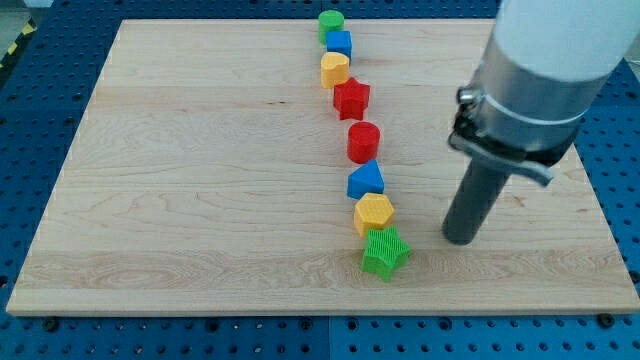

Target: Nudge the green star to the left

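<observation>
The green star lies near the view's bottom, at the lower end of a line of blocks on the wooden board. My tip rests on the board to the star's right, a short gap away and slightly higher in the view. It touches no block. Just above the star sits a yellow hexagon, touching or nearly touching it.
The line runs up the view from the hexagon: a blue triangle-like block, a red cylinder, a red star, a yellow block, a blue block and a green cylinder. The board's bottom edge lies close below the star.
</observation>
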Robot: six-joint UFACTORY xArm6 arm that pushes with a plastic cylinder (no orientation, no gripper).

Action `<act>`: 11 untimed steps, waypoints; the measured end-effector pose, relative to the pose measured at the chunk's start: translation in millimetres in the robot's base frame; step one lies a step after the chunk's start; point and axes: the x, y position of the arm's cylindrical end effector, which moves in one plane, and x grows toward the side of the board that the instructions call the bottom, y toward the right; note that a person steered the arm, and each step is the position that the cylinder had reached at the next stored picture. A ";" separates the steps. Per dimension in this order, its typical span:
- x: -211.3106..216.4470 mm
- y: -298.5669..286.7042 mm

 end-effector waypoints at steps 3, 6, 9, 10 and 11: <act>7.6 -33.0; -45.0 -32.9; -91.7 -33.4; -108.4 -36.4; -126.5 -42.5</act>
